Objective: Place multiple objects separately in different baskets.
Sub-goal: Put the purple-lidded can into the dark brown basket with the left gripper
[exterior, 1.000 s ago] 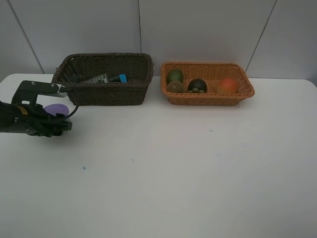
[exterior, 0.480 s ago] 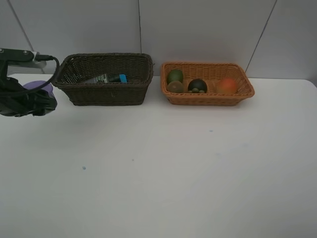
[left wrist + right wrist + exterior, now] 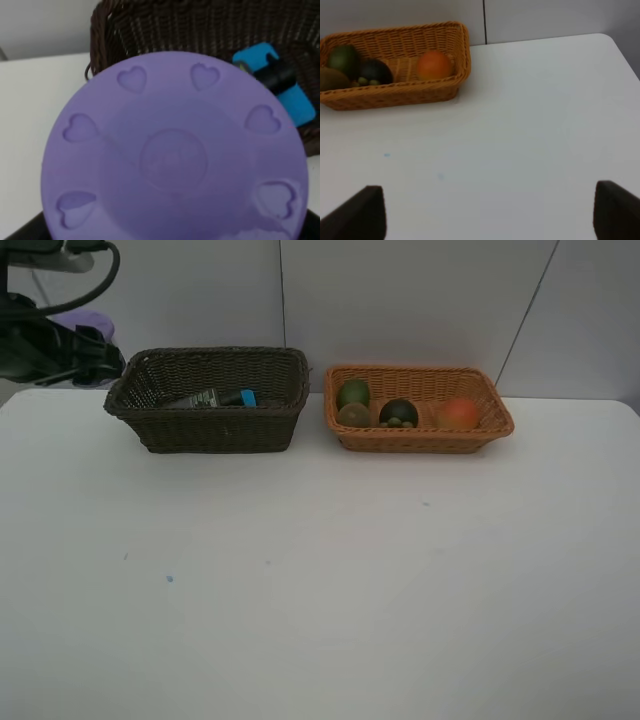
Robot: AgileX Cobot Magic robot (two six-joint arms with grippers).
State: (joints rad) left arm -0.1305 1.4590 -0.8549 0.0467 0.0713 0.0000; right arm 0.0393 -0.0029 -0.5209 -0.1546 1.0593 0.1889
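Two rectangular woven wicker baskets sit side by side near the back edge of the white table (image 3: 330,580), close but apart. Dark brown deeper basket (image 3: 210,400), upper left of centre in the high view: holds a dark green pump bottle (image 3: 205,398) lying on its side, with a blue eraser block (image 3: 247,397) at its right end. Orange-tan shallower basket (image 3: 418,408), right of centre: green fruit (image 3: 352,392) at the back left, brown kiwi (image 3: 353,416) just in front of it, dark mangosteen (image 3: 398,412) in the middle, orange-red fruit (image 3: 458,412) toward the right.

Left gripper (image 3: 85,345), top left corner of the high view, raised off the table just left of the dark basket's left rim. Clamped on the purple-lidded jar (image 3: 88,325); the lid, round with embossed hearts, fills the left wrist view, basket corner and eraser behind it.

Right gripper (image 3: 490,212): not seen in the high view. Its wrist view shows only two dark fingertips (image 3: 362,210) at the lower corners, spread wide, nothing between them, above bare table with the orange basket at upper left.
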